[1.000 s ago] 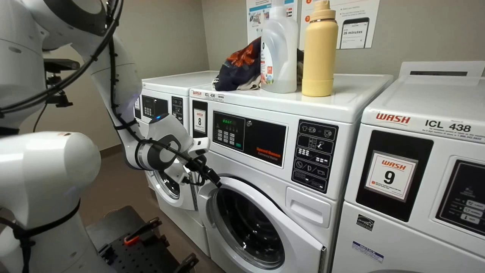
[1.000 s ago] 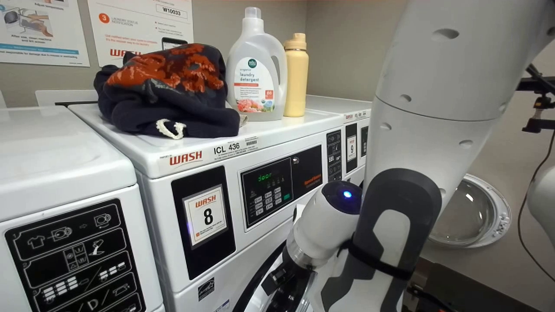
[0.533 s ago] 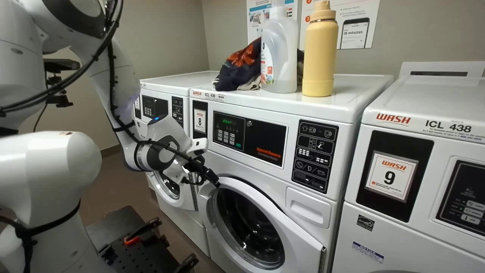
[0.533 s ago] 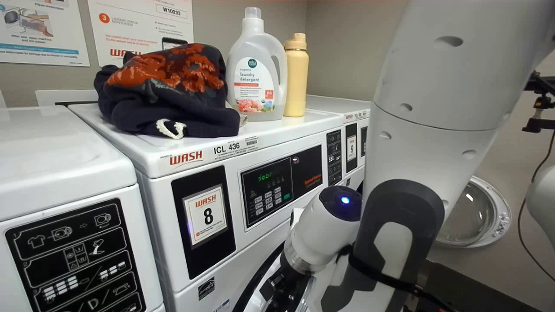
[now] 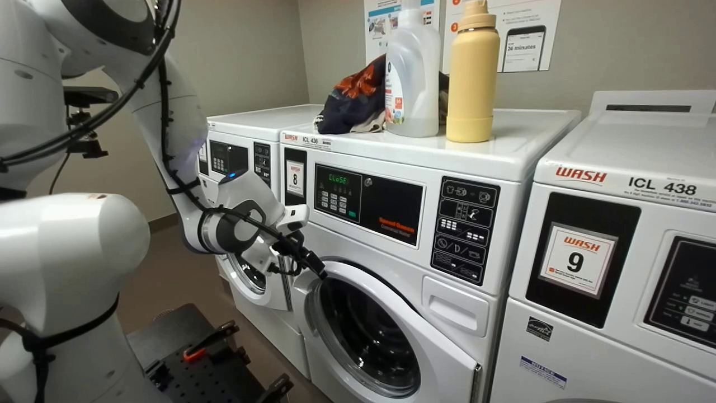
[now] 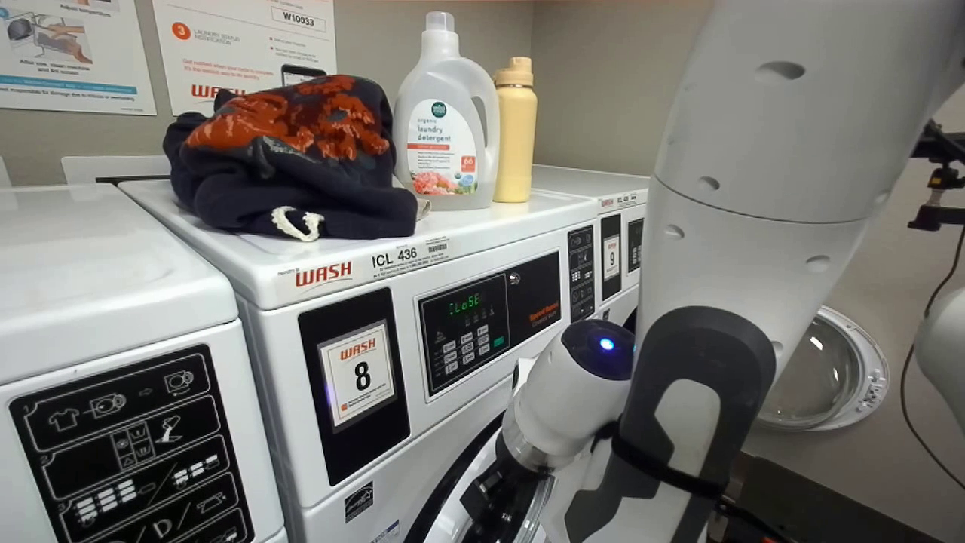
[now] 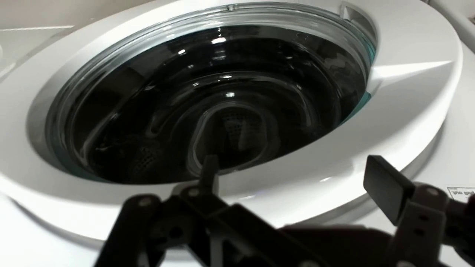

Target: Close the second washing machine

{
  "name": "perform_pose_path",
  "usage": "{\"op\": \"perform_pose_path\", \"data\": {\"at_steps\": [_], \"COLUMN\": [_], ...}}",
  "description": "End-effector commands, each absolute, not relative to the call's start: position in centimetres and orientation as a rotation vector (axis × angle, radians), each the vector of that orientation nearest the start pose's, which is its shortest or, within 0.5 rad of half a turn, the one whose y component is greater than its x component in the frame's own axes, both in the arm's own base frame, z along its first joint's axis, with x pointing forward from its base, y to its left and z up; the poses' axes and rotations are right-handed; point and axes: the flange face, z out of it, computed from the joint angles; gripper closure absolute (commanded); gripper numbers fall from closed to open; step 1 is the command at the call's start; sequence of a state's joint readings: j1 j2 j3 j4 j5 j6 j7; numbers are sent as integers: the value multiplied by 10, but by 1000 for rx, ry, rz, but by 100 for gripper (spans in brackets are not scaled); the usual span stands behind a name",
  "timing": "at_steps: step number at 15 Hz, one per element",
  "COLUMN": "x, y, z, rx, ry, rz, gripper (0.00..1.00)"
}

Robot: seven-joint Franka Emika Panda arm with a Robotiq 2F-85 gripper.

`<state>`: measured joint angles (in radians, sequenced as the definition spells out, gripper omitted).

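By the middle washing machine (image 5: 391, 258) of three, one tool (image 7: 295, 178) hangs, its two fingers (image 7: 386, 187) apart.

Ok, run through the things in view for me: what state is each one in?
Tool: open.
Washer 8's door: shut or nearly so; latching unclear.
Washer 8's display: lit, reading "CLoSE".
Far glass door: swung open.
Detergent bottle: upright, capped.
Yellow bottle: upright, cap on.
Dark garment: bunched up.
Arm light: lit blue.

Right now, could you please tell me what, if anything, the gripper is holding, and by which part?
Nothing is held: the gripper is open at the round door, its fingers apart; whether they touch it is unclear.
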<state>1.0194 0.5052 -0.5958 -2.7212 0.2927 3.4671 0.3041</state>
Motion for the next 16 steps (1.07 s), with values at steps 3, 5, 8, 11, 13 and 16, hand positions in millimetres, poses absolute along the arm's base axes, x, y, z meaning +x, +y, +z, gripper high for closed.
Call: {"op": "perform_pose_path", "data": {"at_steps": [3, 5, 8, 11, 13, 16], "x": [367, 385, 372, 391, 394, 397], "y": [95, 103, 92, 91, 89, 90], "z": [173, 184, 197, 218, 232, 260], "rx": [-3203, -3202, -3220, -3258, -3269, -3265], "ry": [125, 125, 118, 132, 137, 156], "rz": [-649, -626, -543, -513, -496, -473], "gripper": [0, 0, 0, 0, 0, 0]}}
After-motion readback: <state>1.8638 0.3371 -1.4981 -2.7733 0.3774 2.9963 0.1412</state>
